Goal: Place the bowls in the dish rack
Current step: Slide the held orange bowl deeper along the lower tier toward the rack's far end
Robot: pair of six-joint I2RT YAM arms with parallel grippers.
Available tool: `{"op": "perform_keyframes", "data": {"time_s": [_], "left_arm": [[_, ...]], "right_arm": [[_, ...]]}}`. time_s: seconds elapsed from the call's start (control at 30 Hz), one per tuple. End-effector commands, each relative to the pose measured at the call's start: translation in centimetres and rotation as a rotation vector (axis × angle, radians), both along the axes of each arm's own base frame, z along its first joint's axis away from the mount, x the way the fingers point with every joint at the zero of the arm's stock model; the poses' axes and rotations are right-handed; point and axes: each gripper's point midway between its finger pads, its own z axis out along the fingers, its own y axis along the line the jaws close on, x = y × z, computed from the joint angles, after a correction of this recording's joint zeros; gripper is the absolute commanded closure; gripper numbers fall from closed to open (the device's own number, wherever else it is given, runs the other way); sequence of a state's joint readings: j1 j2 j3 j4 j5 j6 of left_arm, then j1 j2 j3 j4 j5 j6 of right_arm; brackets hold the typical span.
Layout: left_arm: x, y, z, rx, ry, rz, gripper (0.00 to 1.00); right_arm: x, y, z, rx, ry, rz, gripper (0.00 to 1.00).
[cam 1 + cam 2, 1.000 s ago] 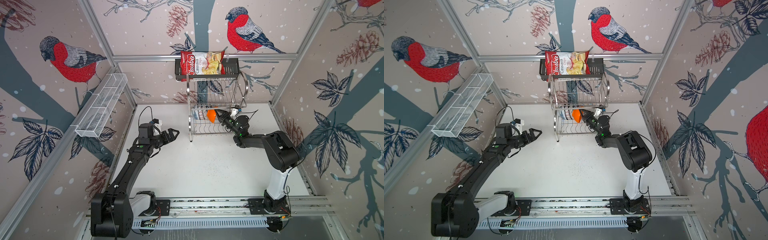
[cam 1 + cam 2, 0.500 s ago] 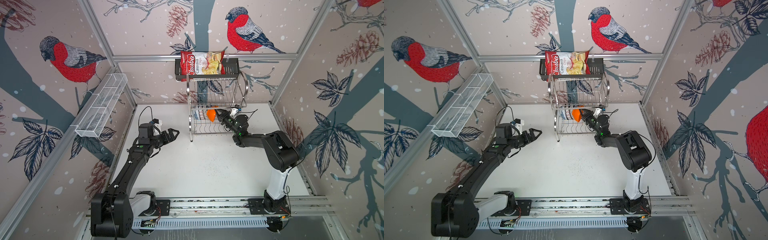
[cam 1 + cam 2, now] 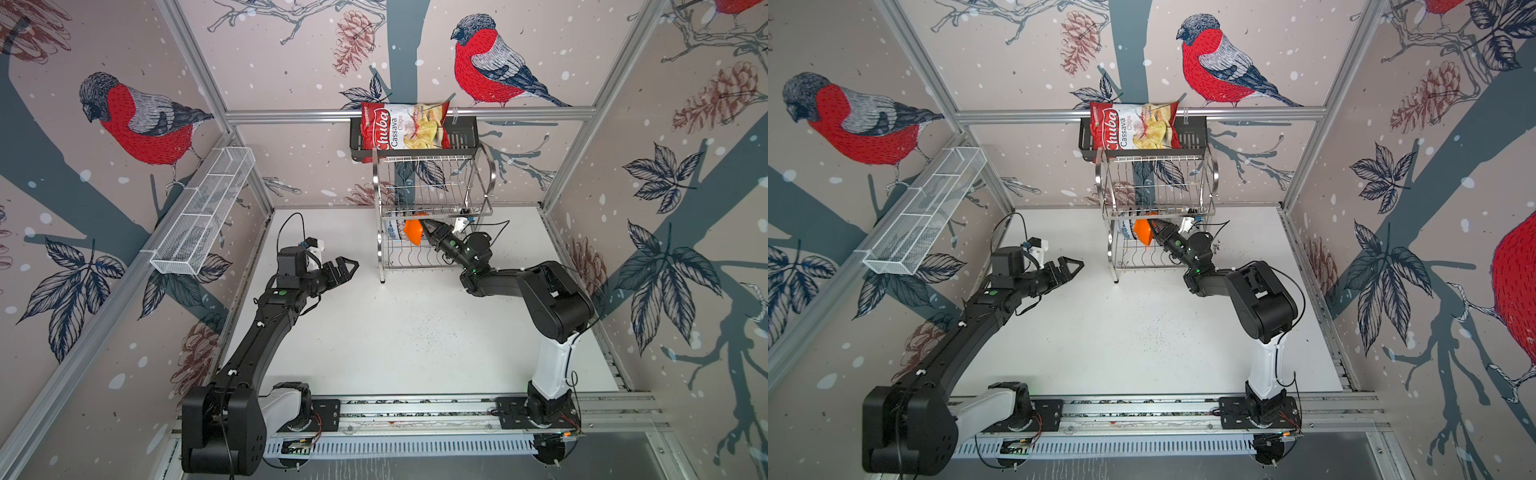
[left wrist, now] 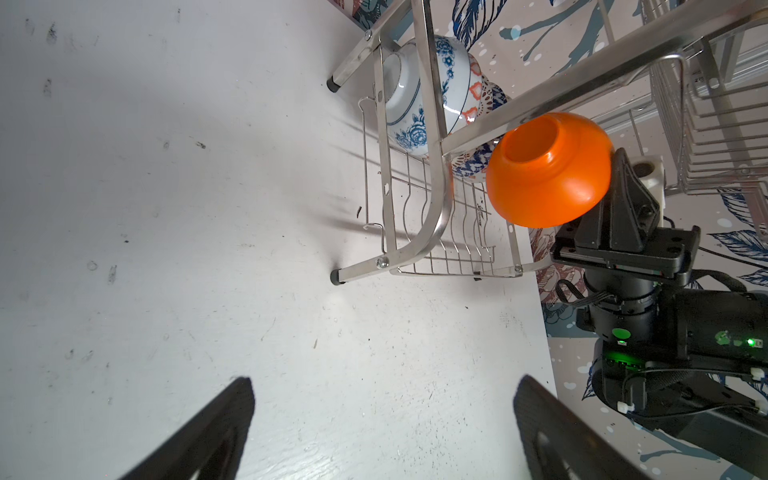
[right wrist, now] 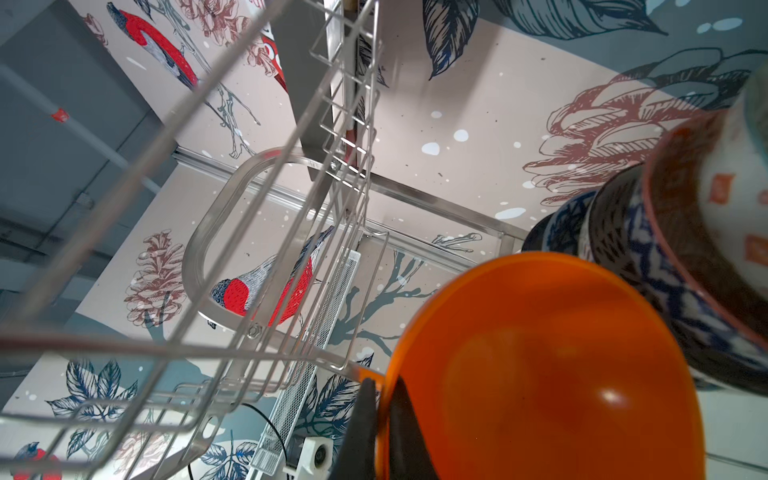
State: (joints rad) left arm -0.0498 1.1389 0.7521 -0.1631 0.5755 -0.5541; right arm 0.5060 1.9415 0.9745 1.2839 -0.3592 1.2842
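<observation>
Orange bowl (image 3: 412, 232) deeper into dish rack (image 3: 377, 195); red-white bowl (image 5: 715, 216) wrist-view only.

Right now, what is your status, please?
Left gripper open, empty, clear of dish rack. Right gripper shut on orange bowl, inside lower tier, not seated. Loaded bowls close beside it.

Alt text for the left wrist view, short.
The right gripper holds the orange bowl by its rim, above the dish rack's lower tier, beside patterned bowls already standing there. The left gripper hangs open over the white table.
</observation>
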Motion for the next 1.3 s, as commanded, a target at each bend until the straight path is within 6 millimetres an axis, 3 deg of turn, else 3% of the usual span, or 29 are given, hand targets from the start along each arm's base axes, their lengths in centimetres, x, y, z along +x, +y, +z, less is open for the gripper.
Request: {"op": "perform_keyframes", "data": {"time_s": [0.0,0.4,0.8,1.27], "left_arm": [[0.4,-0.1,0.8,-0.008,-0.042,-0.008,0.02],[0.4,-0.1,0.8,-0.005,-0.042,-0.007,0.02],[0.4,-0.1,0.8,-0.005,-0.042,-0.008,0.02],[0.4,-0.1,0.7,-0.008,-0.040,-0.009,0.02]], "right_arm": [[-1.4,0.0,2.1,0.026,-0.093,0.028,0.99],[-3.4,1.4,0.8,0.012,-0.081,0.107,0.99],[-4.6,4.4,-3.3,-0.062,-0.041,0.208,0.99],[-4.6,6.6,-6.4,-0.119,-0.011,0.270,0.99]]}}
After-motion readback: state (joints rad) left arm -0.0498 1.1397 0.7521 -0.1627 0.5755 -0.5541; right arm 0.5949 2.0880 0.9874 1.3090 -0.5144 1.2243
